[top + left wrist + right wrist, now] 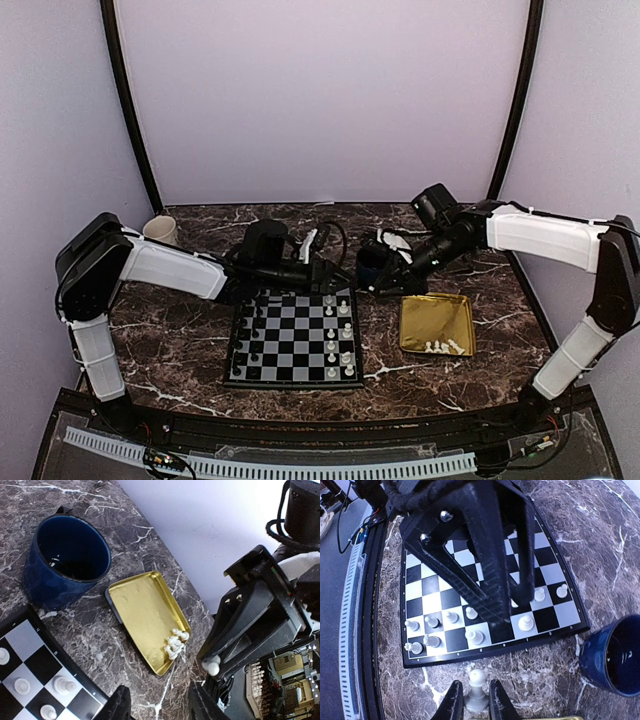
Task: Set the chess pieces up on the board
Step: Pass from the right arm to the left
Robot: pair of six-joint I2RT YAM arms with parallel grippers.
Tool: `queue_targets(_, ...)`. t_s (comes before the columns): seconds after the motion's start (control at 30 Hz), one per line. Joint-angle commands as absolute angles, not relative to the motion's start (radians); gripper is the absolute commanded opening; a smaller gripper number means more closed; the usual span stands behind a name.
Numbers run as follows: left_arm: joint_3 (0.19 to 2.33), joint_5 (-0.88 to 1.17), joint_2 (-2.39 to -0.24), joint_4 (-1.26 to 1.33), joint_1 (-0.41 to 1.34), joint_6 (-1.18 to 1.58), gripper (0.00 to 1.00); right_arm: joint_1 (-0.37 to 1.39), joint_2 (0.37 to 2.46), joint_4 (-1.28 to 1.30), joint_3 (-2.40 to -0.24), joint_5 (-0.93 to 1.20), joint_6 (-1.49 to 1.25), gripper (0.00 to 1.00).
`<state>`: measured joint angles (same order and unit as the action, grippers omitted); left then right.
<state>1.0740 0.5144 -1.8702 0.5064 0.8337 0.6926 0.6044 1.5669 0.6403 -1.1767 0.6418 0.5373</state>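
1. Looking down from above, we see a flat square board (285,340) with black and grey squares. It lies in the middle of the dark marble worktop (180,340).
2. Tiny cream-white plastic chess pieces (340,335) stand on the squares along the board's right side. Tiny black pieces (245,340) stand along its left side.
3. A shiny gold tray (435,315) sits on the worktop just to the right of the board, not touching it. A little bunch of white pieces (445,347) lies in its near corner.
4. A dark blue mug (372,265) stands behind the board's far right corner. A cream mug (160,230) stands far back on the left.
5. The right arm (540,235) reaches in from the right. The right jaws are narrow and hold one white pawn-like piece (476,692) well above the worktop. It is tilted, off the board and just beside its edge, on the side where the tray is. It does not touch the worktop.
6. The left arm (170,268) reaches in from the left. The left jaws hang over the far right part of the board, partly wide, with nothing between them.
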Motion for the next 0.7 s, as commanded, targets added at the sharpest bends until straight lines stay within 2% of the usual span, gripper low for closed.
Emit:
queue_targets(0.0,1.053,0.609,-1.875,0.721,0.833,0.83,0.42,0.642,1.624,0.614,-1.241,0.675,0.565,0.18)
queue_targets(0.5,1.059,0.663,-1.92,0.76,0.833,0.888,0.41,0.66,1.663,0.575,-1.295,0.663,0.521,0.18)
queue_targets(0.67,1.053,0.683,-1.931,0.795,0.833,0.912,0.33,0.66,1.673,0.566,-1.306,0.646,0.502,0.18)
